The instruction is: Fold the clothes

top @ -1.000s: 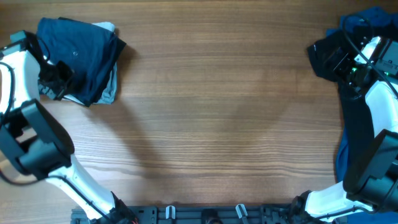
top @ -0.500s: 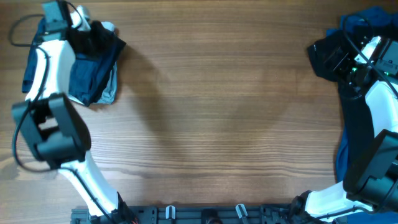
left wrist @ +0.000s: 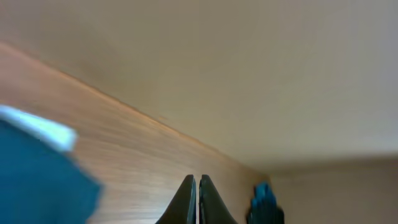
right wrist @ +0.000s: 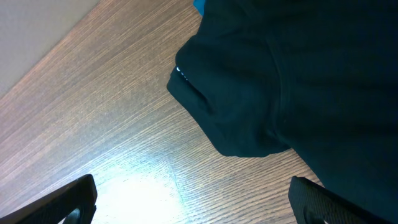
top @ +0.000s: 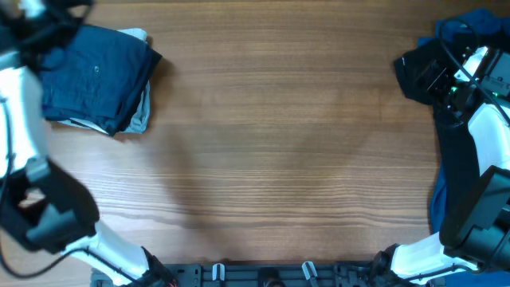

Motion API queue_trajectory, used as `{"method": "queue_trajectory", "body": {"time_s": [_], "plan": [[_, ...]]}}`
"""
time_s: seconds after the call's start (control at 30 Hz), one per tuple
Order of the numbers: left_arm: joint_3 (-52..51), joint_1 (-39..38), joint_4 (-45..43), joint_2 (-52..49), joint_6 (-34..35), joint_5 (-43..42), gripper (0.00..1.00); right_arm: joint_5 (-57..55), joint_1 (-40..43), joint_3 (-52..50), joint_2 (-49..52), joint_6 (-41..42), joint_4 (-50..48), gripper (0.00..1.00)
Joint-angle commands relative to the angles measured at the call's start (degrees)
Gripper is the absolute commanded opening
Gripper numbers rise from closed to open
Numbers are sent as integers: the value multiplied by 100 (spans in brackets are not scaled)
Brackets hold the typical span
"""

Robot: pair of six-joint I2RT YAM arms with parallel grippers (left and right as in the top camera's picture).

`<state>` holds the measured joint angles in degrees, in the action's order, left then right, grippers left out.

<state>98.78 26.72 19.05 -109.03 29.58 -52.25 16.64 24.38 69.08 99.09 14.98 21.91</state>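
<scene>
A light brown wood-grain table (top: 279, 143) is seen from overhead, its grain running from left to right, with soft shadows cast across the middle and a black rail (top: 263, 275) fitted with small clamps along the bottom edge. At the upper left a dark navy blue denim-like garment (top: 96, 76) is laid folded into a rough rectangle, and a pale blue garment (top: 141, 118) is seen beneath it, showing only along its right and lower edges. At the upper right a crumpled black garment (top: 414, 68) is spread over the table's edge, touched behind by a bright blue garment (top: 486, 17) in the corner. A strip of blue fabric (top: 436, 211) is glimpsed at the right edge, lower down, beside the right arm. The left gripper (left wrist: 198, 199) is found in the upper left corner, blurred in the overhead view; in the left wrist view its fingers are pressed together with nothing between them, and it is pointed across the table toward a plain beige wall (left wrist: 249, 74). The right gripper (right wrist: 194, 202) is held spread wide over bare wood, just beside the edge of the black garment, nothing being pinched. A patch of glare is cast on the wood between its fingertips, and pale ground beyond the table's edge is seen in the upper left of that view.
</scene>
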Motion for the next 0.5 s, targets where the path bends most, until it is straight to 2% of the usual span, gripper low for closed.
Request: {"method": "queue_trajectory", "body": {"time_s": [0.0,0.13,0.2,0.3,0.47], "plan": [[-42,796,654,-345,-66,654,4,-33,2,17,-9,42,-2,100],[-42,1314,1563,-905,-540,1934,4,-33,2,17,-9,44,-2,100],[-42,1416,1784,-1231,-800,1982,4,-33,2,17,-9,42,-2,99],[-42,1456,1989,-1408,-817,2345,4,-33,2,17,-9,42,-2,100],[-42,1386,2417,-944,-813,2404,4,-33,2,17,-9,44,-2,100]]}}
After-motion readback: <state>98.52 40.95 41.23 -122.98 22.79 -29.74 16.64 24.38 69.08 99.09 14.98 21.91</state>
